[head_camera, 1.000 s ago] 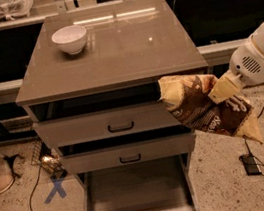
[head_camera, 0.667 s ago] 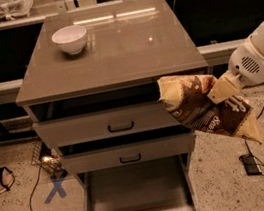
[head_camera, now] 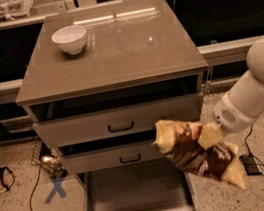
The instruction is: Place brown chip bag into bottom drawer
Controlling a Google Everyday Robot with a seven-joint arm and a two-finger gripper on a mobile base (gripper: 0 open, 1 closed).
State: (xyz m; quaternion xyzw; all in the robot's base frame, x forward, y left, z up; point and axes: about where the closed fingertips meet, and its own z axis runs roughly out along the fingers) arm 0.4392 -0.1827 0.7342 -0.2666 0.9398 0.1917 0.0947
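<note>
The brown chip bag (head_camera: 194,156), dark brown with pale cream ends, hangs tilted in the air at the cabinet's right front corner, in front of the middle drawer's right end. My gripper (head_camera: 209,137) is shut on the bag's upper middle, and the white arm (head_camera: 256,88) reaches in from the right. The bottom drawer (head_camera: 137,194) is pulled out below and to the left of the bag. Its flat grey floor shows nothing on it.
A white bowl (head_camera: 70,38) stands at the back left of the cabinet top (head_camera: 128,52). The two upper drawers with black handles (head_camera: 121,127) are slightly ajar. Cables and a black box (head_camera: 250,164) lie on the floor to the right, and a blue X mark (head_camera: 54,191) to the left.
The gripper and the bag have moved down and to the left, from beside the top drawer to the level of the middle drawer, closer over the open bottom drawer.
</note>
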